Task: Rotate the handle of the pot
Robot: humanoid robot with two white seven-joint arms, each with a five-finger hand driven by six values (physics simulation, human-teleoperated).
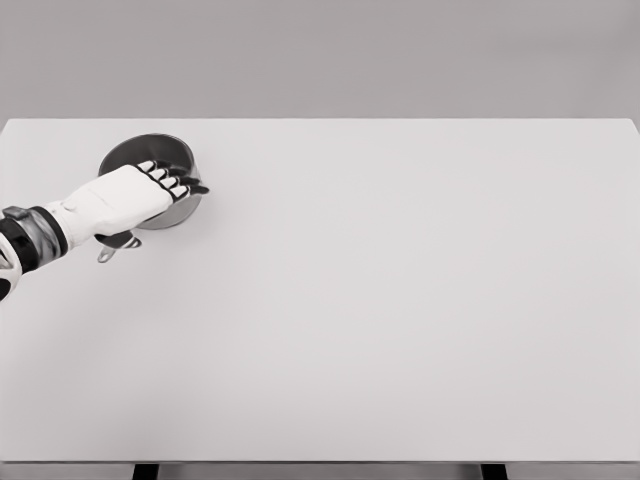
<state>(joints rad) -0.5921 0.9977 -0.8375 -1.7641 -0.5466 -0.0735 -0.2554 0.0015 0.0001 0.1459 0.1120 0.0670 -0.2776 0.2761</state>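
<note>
My left hand (pixel 135 195) lies over the pot (pixel 150 160), fingers curled at its rim, though I cannot tell if they grip. The handle (pixel 112 248) pokes out under my wrist. I should push it round slowly so the pot does not slide.

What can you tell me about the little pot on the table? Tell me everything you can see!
The pot is small, round and dark grey, and it looks like shiny metal. It stands upright near the far left of the white table, and its open top looks empty. A thin handle pokes out toward the near side, with a small loop at its tip. The left hand lies over the pot's near rim and the start of the handle, with its fingers curled at the rim, hiding that part.
</note>
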